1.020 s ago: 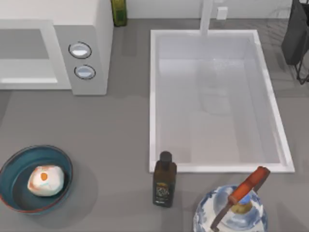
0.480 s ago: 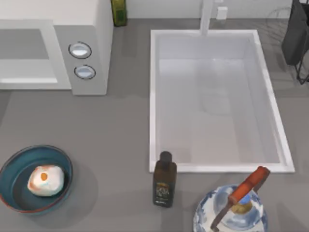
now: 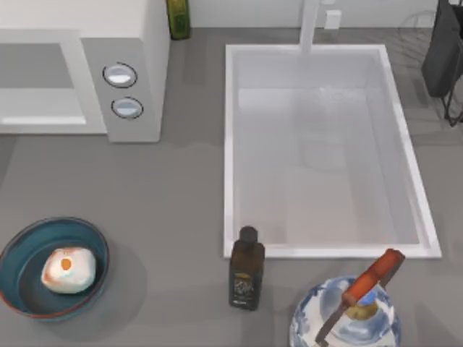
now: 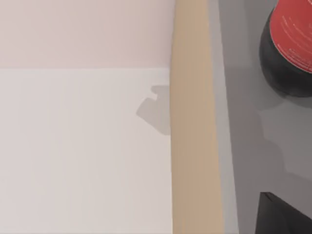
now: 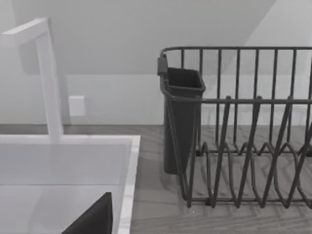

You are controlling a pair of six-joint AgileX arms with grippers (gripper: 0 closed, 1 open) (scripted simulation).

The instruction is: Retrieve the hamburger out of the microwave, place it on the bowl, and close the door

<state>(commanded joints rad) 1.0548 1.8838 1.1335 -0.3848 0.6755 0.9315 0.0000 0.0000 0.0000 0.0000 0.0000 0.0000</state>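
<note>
The hamburger [image 3: 68, 269], a pale bun with an orange spot, lies inside the blue bowl [image 3: 20, 249] at the table's front left. The white microwave [image 3: 148, 43] stands at the back left, its two knobs facing forward. Its door [image 3: 72, 79] is open, with the greyish inside showing through the microwave's front. In the left wrist view a dark edge of my left gripper [image 4: 285, 214] shows beside a white surface and a tan strip. My right gripper [image 5: 92, 220] shows as a dark edge near the sink's back right corner.
A white sink [image 3: 230, 144] with a faucet [image 3: 309, 25] takes up the middle and right. A dark bottle [image 3: 247, 269] stands at its front left corner, a glass vessel with a red handle [image 3: 347, 314] beside it. A dish rack [image 5: 243, 146] is at the back right and a green bottle [image 3: 178, 18] behind the microwave.
</note>
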